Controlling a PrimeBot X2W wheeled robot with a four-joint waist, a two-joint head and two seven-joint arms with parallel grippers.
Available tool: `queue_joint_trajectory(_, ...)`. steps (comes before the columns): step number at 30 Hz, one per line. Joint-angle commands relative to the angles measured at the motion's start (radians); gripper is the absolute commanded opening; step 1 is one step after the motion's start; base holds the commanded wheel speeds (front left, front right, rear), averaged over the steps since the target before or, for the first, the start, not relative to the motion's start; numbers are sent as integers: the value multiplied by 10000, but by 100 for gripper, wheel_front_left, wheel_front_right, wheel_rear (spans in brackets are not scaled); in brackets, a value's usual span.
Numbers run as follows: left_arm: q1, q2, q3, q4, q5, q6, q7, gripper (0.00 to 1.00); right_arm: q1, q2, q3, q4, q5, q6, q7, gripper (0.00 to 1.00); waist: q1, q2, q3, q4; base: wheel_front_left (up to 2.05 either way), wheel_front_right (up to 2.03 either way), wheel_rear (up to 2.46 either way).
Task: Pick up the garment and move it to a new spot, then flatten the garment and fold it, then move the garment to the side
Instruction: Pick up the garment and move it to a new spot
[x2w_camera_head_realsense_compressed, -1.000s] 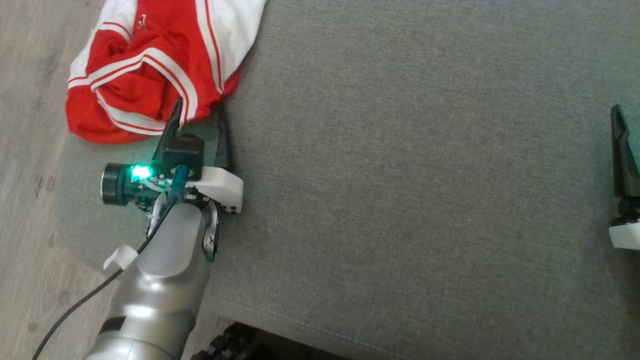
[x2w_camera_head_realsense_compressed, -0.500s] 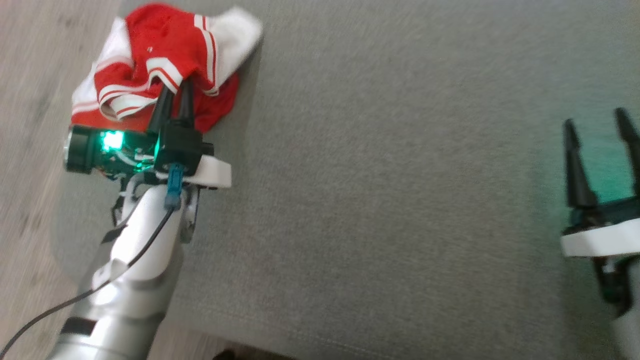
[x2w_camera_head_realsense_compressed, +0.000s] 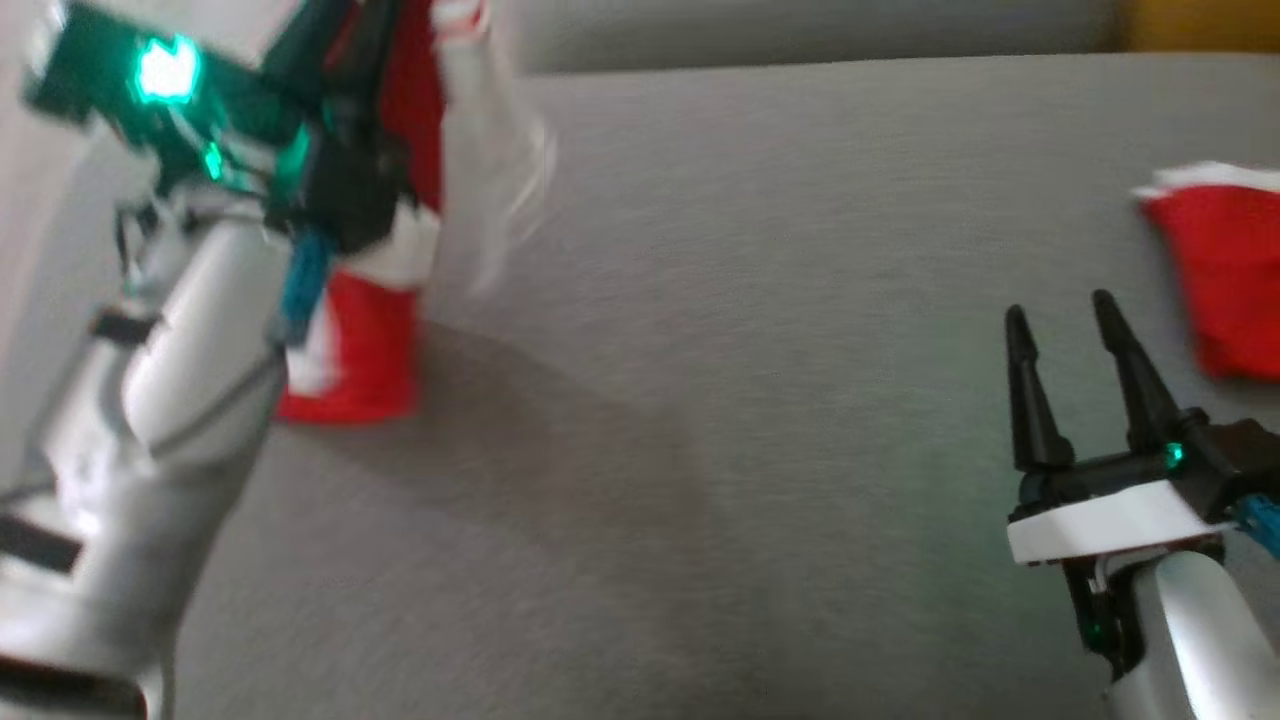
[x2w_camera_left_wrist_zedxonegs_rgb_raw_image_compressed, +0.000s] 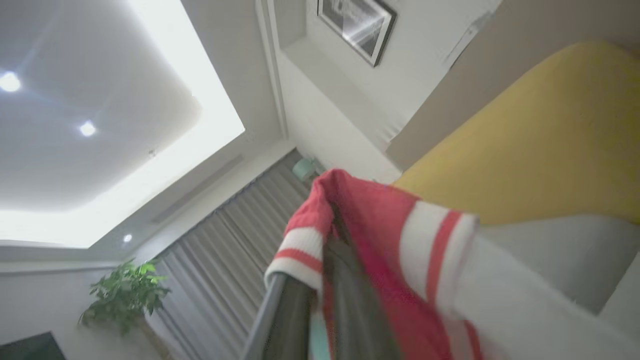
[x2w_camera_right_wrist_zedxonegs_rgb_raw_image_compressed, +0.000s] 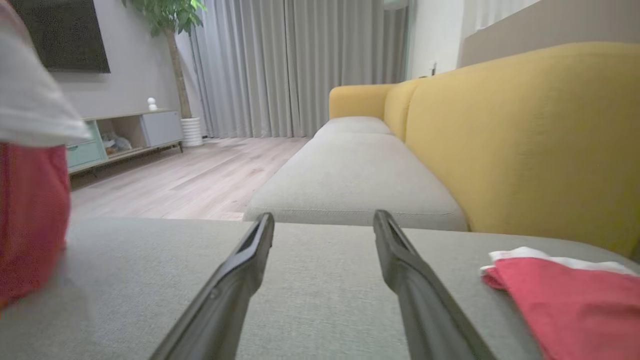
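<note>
Left gripper (x2w_camera_head_realsense_compressed: 335, 40) of mine is clamped on the garment (x2w_camera_head_realsense_compressed: 350, 350), a red jersey with white bands, and holds it up at the far left of the grey cushion (x2w_camera_head_realsense_compressed: 700, 400). From the head camera the cloth hangs down past my wrist as a blurred red and white column, with its shadow spread on the cushion to the right; I cannot tell whether the lowest hem touches the fabric below. My left wrist camera gives what the head misses: the two fingers pressed together, a striped cuff (x2w_camera_left_wrist_zedxonegs_rgb_raw_image_compressed: 300, 245) draped over one side and a white-and-red banded edge over the other, and behind them the lit ceiling (x2w_camera_left_wrist_zedxonegs_rgb_raw_image_compressed: 100, 100), a framed picture (x2w_camera_left_wrist_zedxonegs_rgb_raw_image_compressed: 357, 27), grey curtains (x2w_camera_left_wrist_zedxonegs_rgb_raw_image_compressed: 240, 260) and a potted plant (x2w_camera_left_wrist_zedxonegs_rgb_raw_image_compressed: 125, 295). My right gripper (x2w_camera_head_realsense_compressed: 1058, 310) sits low at the near right of the cushion with its fingers spread wide and nothing between them. Its wrist camera looks level along the cushion and shows the hanging garment as a red mass at the left edge, the yellow backrest (x2w_camera_right_wrist_zedxonegs_rgb_raw_image_compressed: 525, 140) and the wooden floor (x2w_camera_right_wrist_zedxonegs_rgb_raw_image_compressed: 190, 180). A second red and white cloth (x2w_camera_right_wrist_zedxonegs_rgb_raw_image_compressed: 575, 295) lies flat just beside my right fingers, apart from them.
</note>
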Motion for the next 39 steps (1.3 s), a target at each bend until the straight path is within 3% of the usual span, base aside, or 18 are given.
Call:
queue_joint_trajectory(1, -1049, 394, 330, -235, 76, -111, -40, 0, -205, -23, 254, -318, 0, 65, -107, 100, 3, -1, -1095, -1896, 0, 0, 0)
queue_joint_trajectory(7, -2867, 17, 255, 348, 117, -350, -30, 0, -170, 108, 59, -556, 4, 65, -107, 100, 3, -1, -1175, -2994, 0, 0, 0)
queue_joint_trajectory(12, -2993, -450, 412, 819, -376, -279, 109, 0, -144, 150, -290, -737, 59, 65, -107, 100, 3, -1, -899, -3210, 0, 0, 0)
queue_joint_trajectory(15, -1953, -494, 456, 968, -772, -206, 151, 0, -67, 240, -422, -820, 22, 65, -107, 100, 3, -1, -683, -3078, 0, 0, 0)
queue_joint_trajectory(24, 3597, -399, 1020, 1868, -2587, 214, -16, 0, 274, 502, -603, -825, 287, 65, -107, 100, 3, -1, -57, -2292, 0, 0, 0)
queue_joint_trajectory(25, 3960, -439, 1129, 2053, -2739, 269, -26, 55, 270, 500, -534, -797, 324, 65, -107, 100, 3, -1, -23, -2203, 0, 0, 0)
queue_joint_trajectory(26, 4265, -457, 1246, 2151, -2845, 330, -30, 100, 248, 495, -476, -782, 347, 65, -107, 100, 3, -1, 5, -2119, 0, 0, 0)
queue_joint_trajectory(33, 5701, -692, 1864, 1519, -3078, 667, -37, 100, 266, 453, -351, -769, 362, 65, -107, 100, 3, -1, -223, -1590, 0, 0, 0)
queue_joint_trajectory(39, 7168, -1149, 2241, -653, -2747, 1220, -38, 100, 915, 456, -548, -766, 303, 65, -107, 100, 3, -1, -885, -919, 0, 0, 0)
